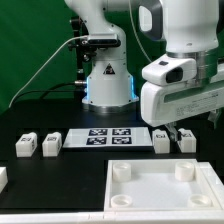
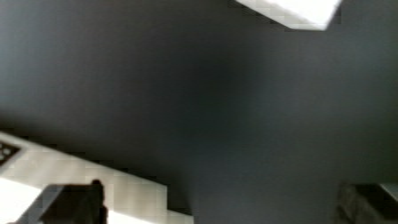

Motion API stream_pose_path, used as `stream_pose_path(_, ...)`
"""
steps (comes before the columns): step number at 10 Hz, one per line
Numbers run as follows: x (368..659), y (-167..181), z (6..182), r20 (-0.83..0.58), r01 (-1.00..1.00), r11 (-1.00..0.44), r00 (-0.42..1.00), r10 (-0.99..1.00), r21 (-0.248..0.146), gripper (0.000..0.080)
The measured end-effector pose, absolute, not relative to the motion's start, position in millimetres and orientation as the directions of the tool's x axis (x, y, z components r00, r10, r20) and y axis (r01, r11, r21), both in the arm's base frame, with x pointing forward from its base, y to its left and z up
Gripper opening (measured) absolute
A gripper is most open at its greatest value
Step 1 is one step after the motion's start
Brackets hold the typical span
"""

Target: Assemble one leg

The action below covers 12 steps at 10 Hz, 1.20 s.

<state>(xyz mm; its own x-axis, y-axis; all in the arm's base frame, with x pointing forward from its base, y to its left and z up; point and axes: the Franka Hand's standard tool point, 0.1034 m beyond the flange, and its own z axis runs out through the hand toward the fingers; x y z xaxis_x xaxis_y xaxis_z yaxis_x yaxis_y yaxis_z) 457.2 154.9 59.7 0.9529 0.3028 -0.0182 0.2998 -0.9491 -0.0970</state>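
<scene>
the black table (image 1: pixel 60 185) carries a large white slab (image 1: pixel 160 190) and, behind it, the marker board (image 1: pixel 110 138). the end effector (image 1: pixel 178 128), spread wide and empty, hangs over the outer of the two legs standing beside the board's end at the exterior view's right.

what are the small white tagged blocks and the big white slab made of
The small squarish white tagged blocks look like matte plastic: uniform white, crisp edges, no grain. The large flat white slab with round corner sockets looks like the same plastic, dull with soft shading; whether moulded or printed is too blurry to tell.
</scene>
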Motion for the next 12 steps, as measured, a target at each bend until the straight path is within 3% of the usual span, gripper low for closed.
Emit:
stream_pose_path(2, 445, 166, 50.9, -0.081, -0.015, -0.994, 0.997, -0.006, -0.110, 0.0649)
stream_pose_path(12, 431, 174, 43.6, -0.123, -0.044, -0.994, 0.992, -0.031, -0.101, 0.0649)
